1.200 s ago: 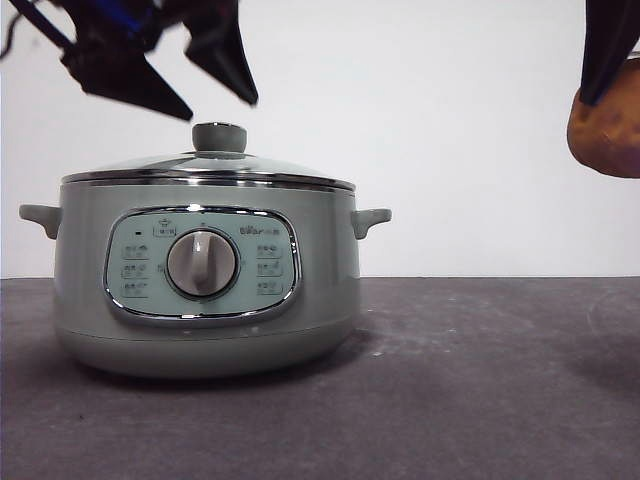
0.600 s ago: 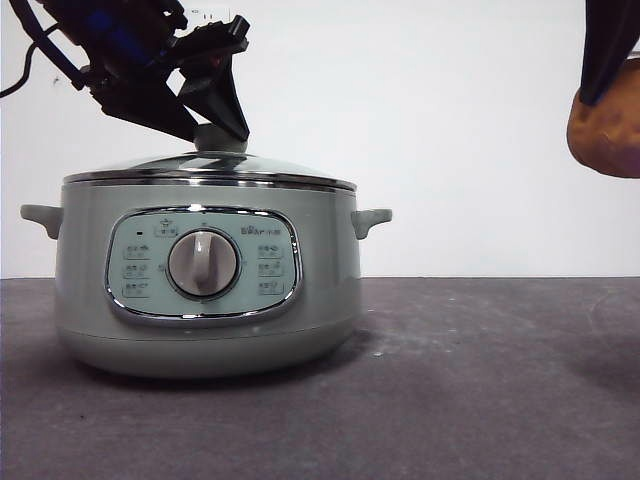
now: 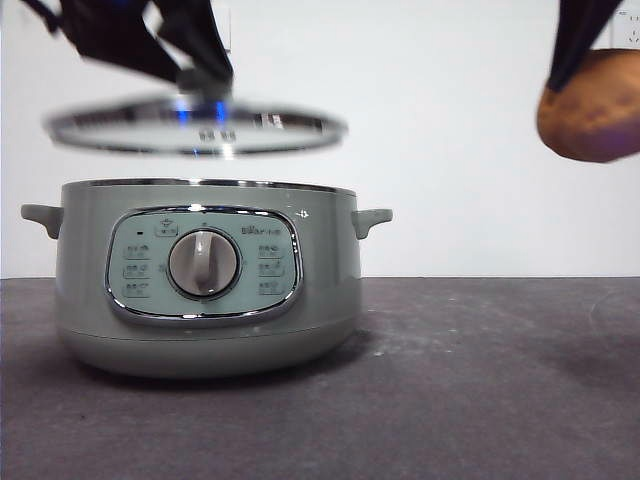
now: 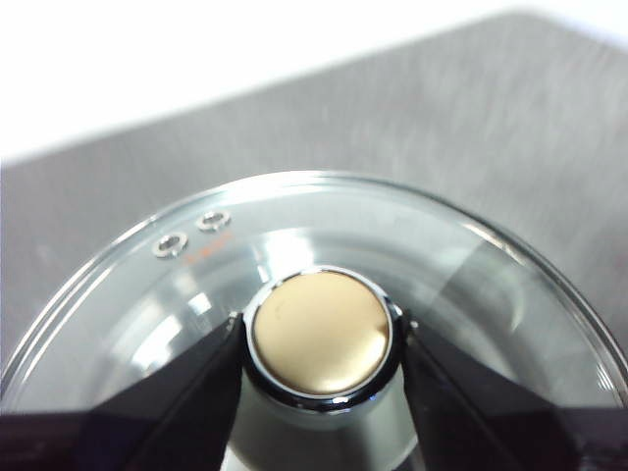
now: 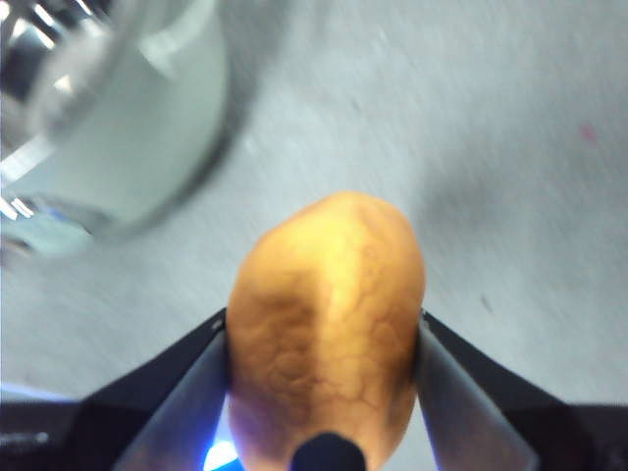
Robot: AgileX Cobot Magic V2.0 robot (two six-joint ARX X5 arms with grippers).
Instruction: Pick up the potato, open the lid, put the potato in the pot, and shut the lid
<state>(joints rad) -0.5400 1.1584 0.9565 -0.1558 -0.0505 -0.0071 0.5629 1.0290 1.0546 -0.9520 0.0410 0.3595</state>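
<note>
Two grippers are seen at work above a dark grey table (image 3: 480, 400). Nearest the front camera stands the pot (image 3: 205, 275), sage green, with its control panel and dial turned toward the viewer and a small handle at each side; its top is uncovered. Directly above it, clear of the rim and tilted slightly, the lid (image 3: 195, 125) is held in the air, blurred in the front view. It is gripped by the left gripper (image 4: 319, 339), whose two black jaws are closed against either side of the lid's knob (image 4: 319, 329); in the left wrist view the glass dome and chrome rim are seen spread around the knob, with the table surface behind. High at the right edge of the front view, well apart from the pot and lid, the potato (image 3: 592, 105) is held off the table. It is clamped between the jaws of the right gripper (image 5: 324, 339), which press on its two sides. In the right wrist view the pot (image 5: 118, 128) is seen blurred beyond the potato (image 5: 329, 324). A plain white wall (image 3: 450, 150) is seen behind everything.
</note>
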